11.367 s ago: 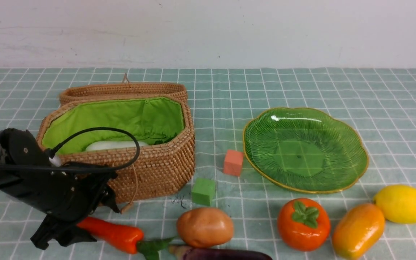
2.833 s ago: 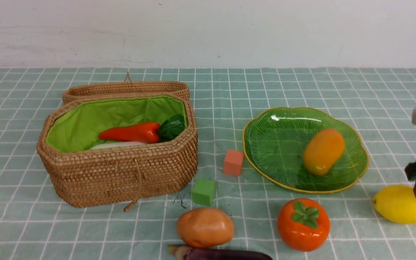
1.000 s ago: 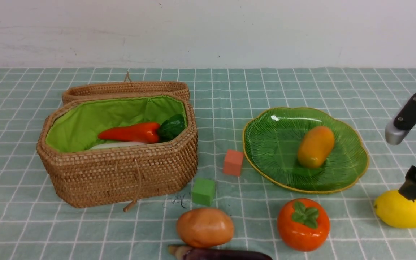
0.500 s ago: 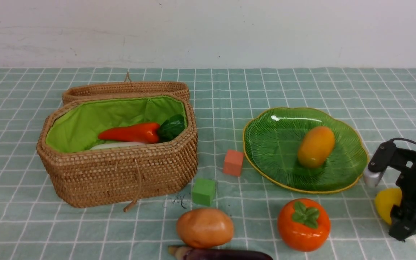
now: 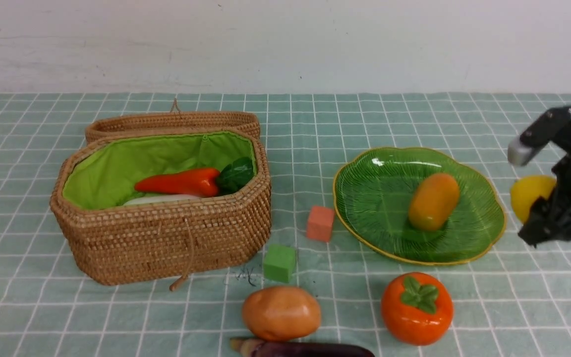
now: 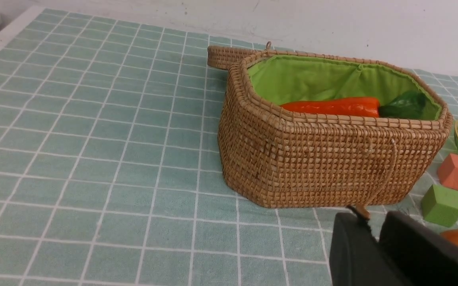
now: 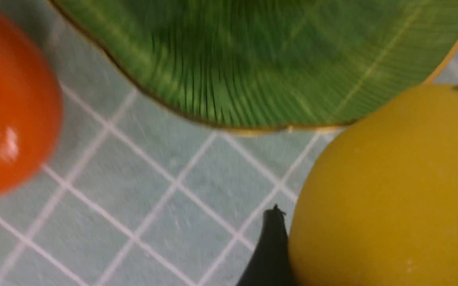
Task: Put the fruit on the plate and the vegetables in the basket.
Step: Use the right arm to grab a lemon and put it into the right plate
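Now, lemon (image 5: 530, 194) in right gripper (image 5: 552, 219).

A plain off-white wall (image 5: 285, 44) with faint scuffs fills the top of the frame. Below it, a pale teal cloth (image 5: 414, 119) gridded in white runs to the bottom edge. Light is even, shadows soft.

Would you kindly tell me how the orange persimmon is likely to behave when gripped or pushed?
The persimmon looks glossy, so it may slip in a grip. Its round body would probably roll if pushed. It appears hard and unlikely to squash.
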You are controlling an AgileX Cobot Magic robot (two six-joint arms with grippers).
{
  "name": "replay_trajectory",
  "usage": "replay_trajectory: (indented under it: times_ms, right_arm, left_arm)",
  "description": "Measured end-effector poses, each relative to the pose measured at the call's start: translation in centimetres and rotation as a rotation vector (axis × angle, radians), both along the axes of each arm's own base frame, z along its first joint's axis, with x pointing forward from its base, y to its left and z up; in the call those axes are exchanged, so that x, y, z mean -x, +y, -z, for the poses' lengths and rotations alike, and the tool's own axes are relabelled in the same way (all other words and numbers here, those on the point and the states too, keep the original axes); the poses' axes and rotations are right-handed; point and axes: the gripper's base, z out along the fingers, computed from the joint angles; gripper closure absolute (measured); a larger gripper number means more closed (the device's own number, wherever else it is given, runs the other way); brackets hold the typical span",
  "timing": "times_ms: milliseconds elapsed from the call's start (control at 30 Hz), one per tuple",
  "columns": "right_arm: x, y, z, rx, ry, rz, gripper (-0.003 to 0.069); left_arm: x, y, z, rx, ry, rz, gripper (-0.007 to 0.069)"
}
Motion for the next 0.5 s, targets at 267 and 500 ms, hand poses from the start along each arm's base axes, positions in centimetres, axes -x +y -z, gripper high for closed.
replay_trajectory:
  times_ms: [267,500]
  right_arm:
    - [-1.0,2.5,-1.5,-0.296,-0.069,0.086,0.0089]
    - [-3.2,2.5,2.5,-0.3,-0.016,0.145,0.0089]
  left_arm:
    - [0.0,0.0,0.0,0.0,0.0,0.0,0.052]
    - [0.0,0.0,0.0,0.0,0.0,0.0,0.0511]
